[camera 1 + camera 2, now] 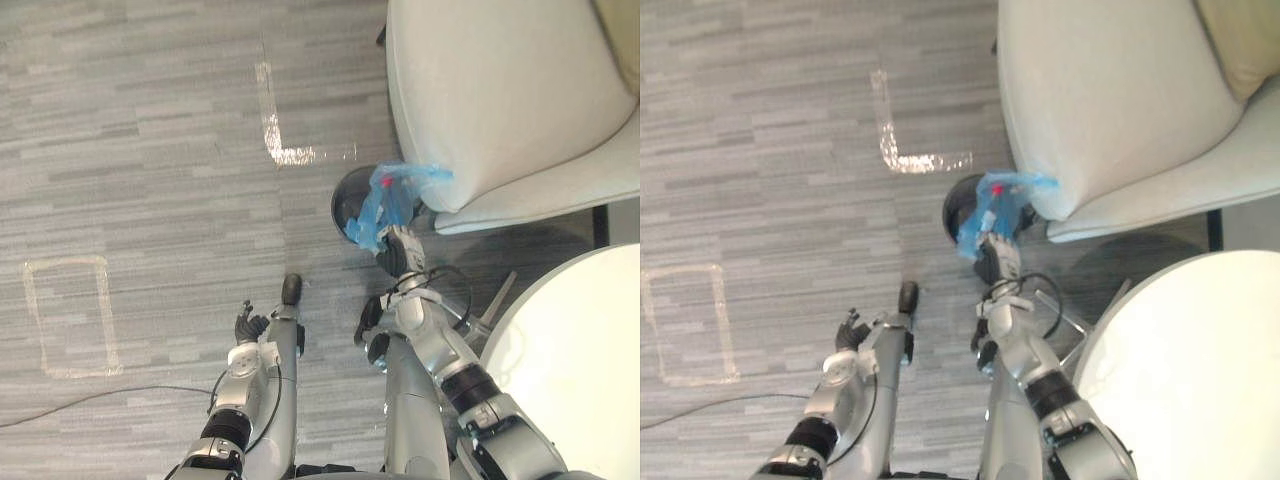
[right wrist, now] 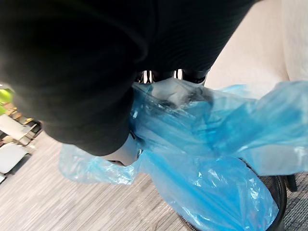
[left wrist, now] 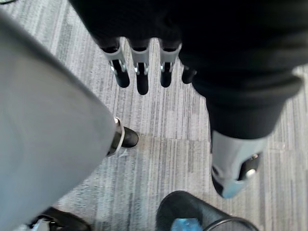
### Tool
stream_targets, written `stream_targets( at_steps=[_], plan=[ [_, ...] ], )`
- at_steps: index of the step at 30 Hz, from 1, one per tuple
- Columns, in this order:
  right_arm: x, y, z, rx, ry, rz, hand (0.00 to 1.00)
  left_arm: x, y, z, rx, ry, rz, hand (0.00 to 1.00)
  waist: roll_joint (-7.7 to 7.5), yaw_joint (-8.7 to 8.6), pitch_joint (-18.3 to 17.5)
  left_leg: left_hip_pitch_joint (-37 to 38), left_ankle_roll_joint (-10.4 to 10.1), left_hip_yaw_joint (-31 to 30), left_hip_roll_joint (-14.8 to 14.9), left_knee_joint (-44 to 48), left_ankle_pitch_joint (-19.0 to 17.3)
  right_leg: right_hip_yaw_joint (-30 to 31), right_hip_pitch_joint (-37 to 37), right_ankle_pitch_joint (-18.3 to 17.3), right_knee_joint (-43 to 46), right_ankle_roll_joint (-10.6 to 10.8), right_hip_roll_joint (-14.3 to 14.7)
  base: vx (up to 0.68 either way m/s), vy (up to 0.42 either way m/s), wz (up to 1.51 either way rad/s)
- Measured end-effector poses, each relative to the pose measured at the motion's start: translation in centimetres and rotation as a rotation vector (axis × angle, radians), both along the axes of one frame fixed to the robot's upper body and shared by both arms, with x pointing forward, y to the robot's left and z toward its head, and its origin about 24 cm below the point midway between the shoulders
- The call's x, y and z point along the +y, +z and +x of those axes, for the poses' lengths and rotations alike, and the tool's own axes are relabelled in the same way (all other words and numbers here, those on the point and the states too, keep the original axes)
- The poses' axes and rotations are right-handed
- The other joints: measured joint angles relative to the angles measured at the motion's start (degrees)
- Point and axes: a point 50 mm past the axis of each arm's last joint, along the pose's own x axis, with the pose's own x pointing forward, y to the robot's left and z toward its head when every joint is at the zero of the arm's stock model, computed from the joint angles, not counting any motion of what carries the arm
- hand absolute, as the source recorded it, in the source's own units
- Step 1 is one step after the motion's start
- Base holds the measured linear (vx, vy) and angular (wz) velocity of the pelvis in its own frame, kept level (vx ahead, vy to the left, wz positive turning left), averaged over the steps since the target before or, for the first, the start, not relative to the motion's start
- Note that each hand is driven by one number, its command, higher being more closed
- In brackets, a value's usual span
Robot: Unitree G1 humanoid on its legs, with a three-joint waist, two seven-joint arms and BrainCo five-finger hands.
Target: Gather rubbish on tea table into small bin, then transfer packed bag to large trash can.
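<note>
Right hand (image 1: 400, 250) reaches down to the small bin (image 1: 345, 205) and has the blue bag (image 1: 395, 195) in its grasp. In its wrist view the fingers (image 2: 163, 75) run into bunched blue film, with the thumb on the other side of the fold, so the plastic is pinched between them. Beyond the fingertips the bag is drawn up out of the bin, and its loose upper edge spreads toward the pale armchair (image 1: 500, 90) just past the hand. Something small and red (image 1: 385, 183) shows through the film near the top of the bag. The lower part of the bag hangs inside the black mesh wall of the bin, directly below the hand. Part of the rim can be seen in the wrist view beside the blue plastic.

The round white table (image 1: 570, 360) lies behind the right hand, along the outer side of its forearm.

Left hand (image 1: 250, 325) hangs well apart from the bin, on the inner side of the right arm and closer to the robot. Its fingers (image 3: 140, 72) are straight and relaxed, the thumb stands apart from them, and it holds nothing. Grey striped carpet (image 1: 150, 150) lies under it. An L-shaped strip of tape (image 1: 275, 145) is on the carpet ahead of its fingertips, and a taped rectangle (image 1: 70, 315) lies out to its outer side.
</note>
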Motion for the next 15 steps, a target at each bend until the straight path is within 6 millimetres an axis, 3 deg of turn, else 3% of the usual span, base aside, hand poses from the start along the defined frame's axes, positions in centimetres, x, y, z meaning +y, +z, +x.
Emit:
stream_targets(
  at_steps=[2,8,15],
  plan=[
    [0.5,-1.4,-1.5,0.055,0.028,0.026,1.0,0.2,-1.2,-1.5,0.059,-0.019,0.013,0.0,-0.71,-0.09,-1.6,5.2,-0.1,0.2,0.0,-2.4,0.0,-0.2,5.0,-0.1,-2.3,0.2,0.2,0.09,-0.034,0.01],
    [1.6,-2.4,-3.8,0.106,0.086,0.114,1.0,0.1,-3.4,-4.7,0.19,-0.066,0.045,0.0,-2.07,-0.58,-8.0,13.8,-0.2,1.0,0.5,-7.5,0.2,-0.2,13.8,1.0,-8.9,1.0,1.4,0.12,-0.009,-0.06],
    [1.3,-3.4,-4.5,0.173,0.102,0.149,1.0,0.2,-4.8,-6.9,0.282,-0.138,0.095,0.0,-1.79,-2.08,-12.8,23.4,0.3,1.6,0.5,-17.9,3.7,0.5,24.5,7.3,-23.6,2.5,3.4,0.11,0.04,-0.1]
  ],
)
